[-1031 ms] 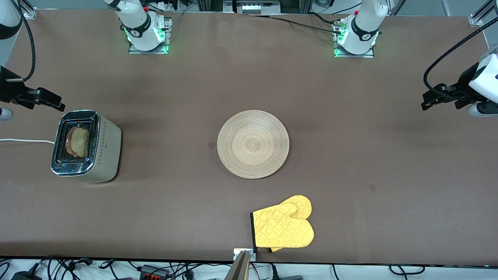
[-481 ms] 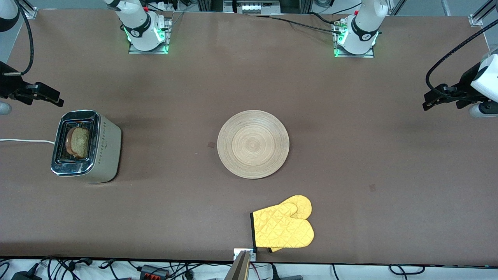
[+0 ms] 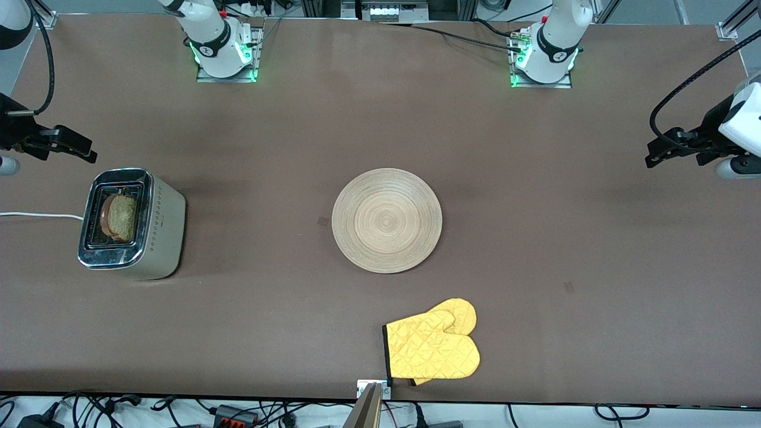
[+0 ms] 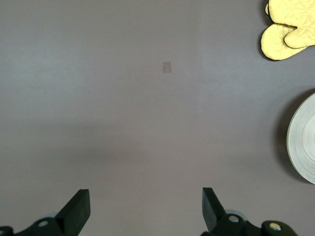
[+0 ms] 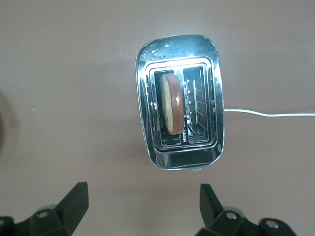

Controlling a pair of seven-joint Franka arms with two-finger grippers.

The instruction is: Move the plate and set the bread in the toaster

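Chrome-topped toaster (image 3: 131,223) already holds the bread (image 3: 122,217) in one slot; the plate (image 3: 387,220) lies mid-desk, nearer the left arm's end than the toaster.

Left claw (image 4: 142,209) hangs released over bare desk beside the plate.

Right claw (image 5: 142,204) hangs released over the desk beside the toaster. Task looks done; both arms wait.

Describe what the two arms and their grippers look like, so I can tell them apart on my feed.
Both arms match: white rounded shells with black joint bands, on metal base plates lit green. The left gripper and the right gripper are black with wedge-shaped fingers. A black cable loops to the left wrist.
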